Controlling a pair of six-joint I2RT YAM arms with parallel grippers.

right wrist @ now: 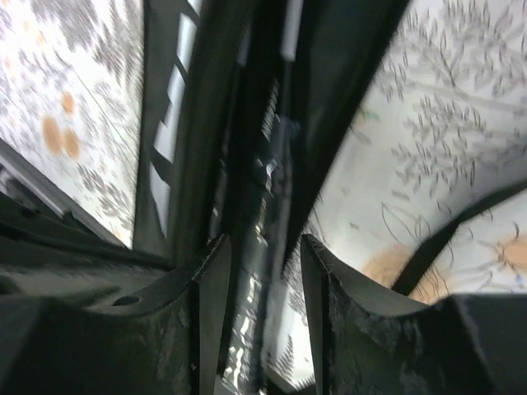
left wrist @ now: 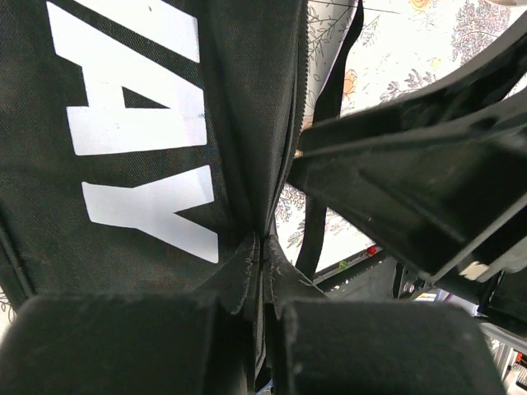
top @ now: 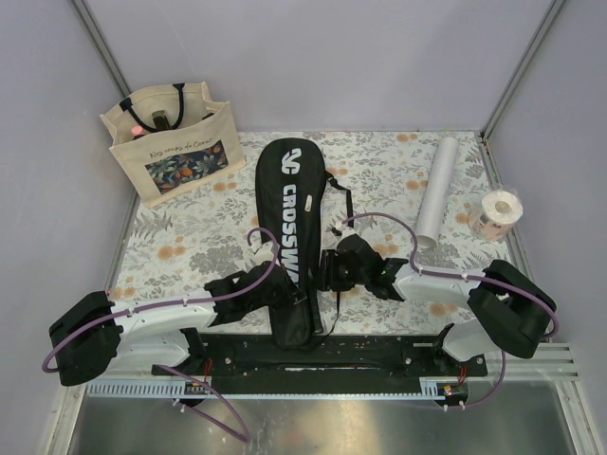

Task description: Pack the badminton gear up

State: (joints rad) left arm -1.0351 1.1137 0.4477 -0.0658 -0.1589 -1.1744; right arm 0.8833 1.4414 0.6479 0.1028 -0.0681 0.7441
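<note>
The long black cover (top: 289, 213) lettered "CROSSWAY" lies down the middle of the table, its narrow end toward the arms. My left gripper (top: 285, 287) is shut on a fold of the cover's fabric (left wrist: 262, 257) at its lower right edge. My right gripper (top: 328, 272) is open at the cover's right edge. Its fingertips (right wrist: 216, 257) straddle a dark, glossy part inside the cover's seam (right wrist: 259, 164), not clamped on it. The long white tube (top: 435, 190) lies at the right rear. No rackets show.
A beige floral tote bag (top: 173, 142) stands at the back left. A small pale tape roll (top: 498, 214) sits at the right edge by the tube. The cover's black strap (top: 339, 194) trails on its right. The black rail (top: 313, 355) runs along the near edge.
</note>
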